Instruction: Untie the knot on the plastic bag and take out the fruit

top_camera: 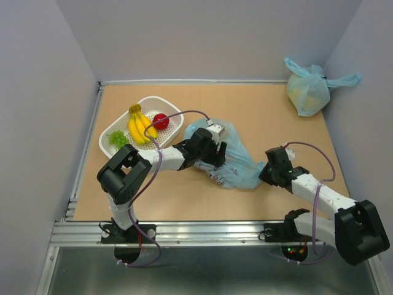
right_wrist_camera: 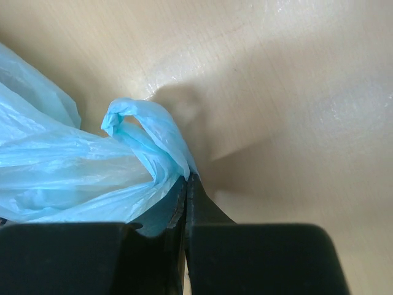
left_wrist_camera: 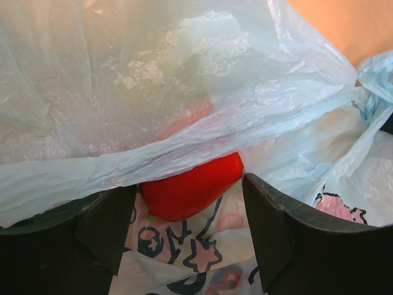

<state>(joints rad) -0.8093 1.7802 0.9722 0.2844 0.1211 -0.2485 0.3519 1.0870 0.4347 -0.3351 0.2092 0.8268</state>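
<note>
The printed light blue plastic bag (top_camera: 239, 165) lies crumpled mid-table. My left gripper (top_camera: 212, 147) is pushed into its mouth. In the left wrist view the left gripper (left_wrist_camera: 187, 230) is open. A red-orange fruit (left_wrist_camera: 190, 187) lies just ahead between the fingertips (left_wrist_camera: 276, 233), half under a fold of bag film (left_wrist_camera: 184, 92) and resting on the printed lettering (left_wrist_camera: 178, 246). My right gripper (top_camera: 265, 173) is shut on the bag's right edge; in the right wrist view the right gripper (right_wrist_camera: 186, 184) pinches a light blue strip (right_wrist_camera: 153, 141). No tied knot shows.
A white basket (top_camera: 110, 144) at the back left holds a banana bunch (top_camera: 140, 126), a red apple (top_camera: 161, 121) and green grapes (top_camera: 118, 139). A plain tied light blue bag (top_camera: 309, 91) sits at the back right corner. Grey walls surround the table.
</note>
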